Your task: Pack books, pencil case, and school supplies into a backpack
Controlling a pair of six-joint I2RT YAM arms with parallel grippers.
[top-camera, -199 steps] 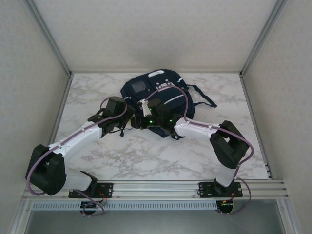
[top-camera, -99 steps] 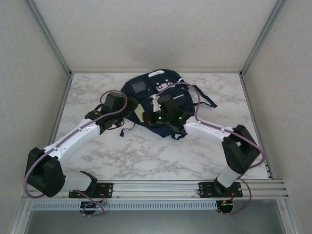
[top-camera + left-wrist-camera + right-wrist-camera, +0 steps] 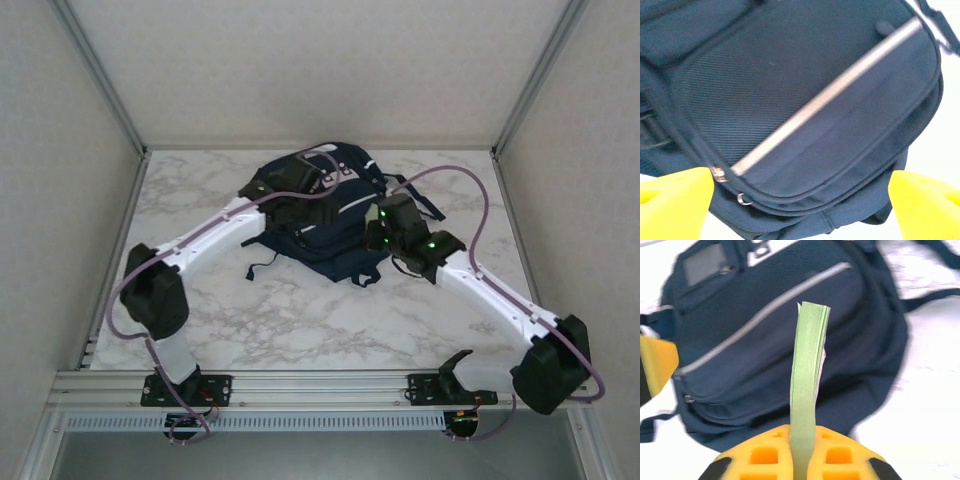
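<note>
- I'm seeing the backpack (image 3: 335, 245) lying flat on the marble table (image 3: 300, 320), at the far middle, with a dark strap (image 3: 420, 205) trailing off its right side.
- The left arm is reaching in from the left, and the left gripper (image 3: 300, 185) is hanging over the far half of the bag.
- On the left wrist camera its yellow fingertips (image 3: 675, 192) are standing wide apart with nothing between them. They're framing the bag's front pocket without touching it, as far as I can tell.
- A pale stripe (image 3: 830, 92) is running diagonally across that pocket. A metal zipper pull (image 3: 717, 173) is sitting at the stripe's lower left end, just beside the left fingertip.
- The right arm is coming in from the right, and in the top view its gripper is sitting at the bag's right edge.
- The right gripper (image 3: 801, 442) is clamping the pale green pad (image 3: 809, 355). The pad is standing edge-on between the yellow fingers and sticking straight out ahead of them.
- The pad is being held off the table in front of the backpack, and its free end is lining up over the front pocket on the right wrist camera. I can't tell whether it's touching the fabric.
- The grey patch (image 3: 702, 262) is showing at the bag's far left corner on that camera.
- The front pocket zipper is looking closed along the part I can see.
</note>
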